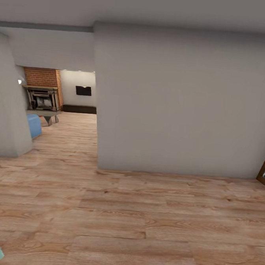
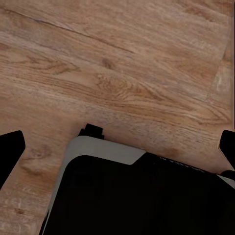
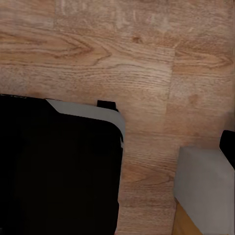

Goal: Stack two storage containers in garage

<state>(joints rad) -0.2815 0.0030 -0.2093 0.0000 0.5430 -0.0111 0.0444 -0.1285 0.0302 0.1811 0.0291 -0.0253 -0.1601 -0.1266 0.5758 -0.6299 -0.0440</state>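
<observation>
Facing grey wall [image 1: 182, 100] | living room [image 1: 59, 99] far left | left end effector [image 2: 117, 147] spread | right: cannot tell

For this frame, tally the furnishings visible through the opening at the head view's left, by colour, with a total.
Brick-red: 1, the fireplace
Blue: 1, the sofa end
Grey: 1, the low table
Black: 2, the wall panel and the low cabinet under it
Total: 5
No orange-red containers among them.
</observation>
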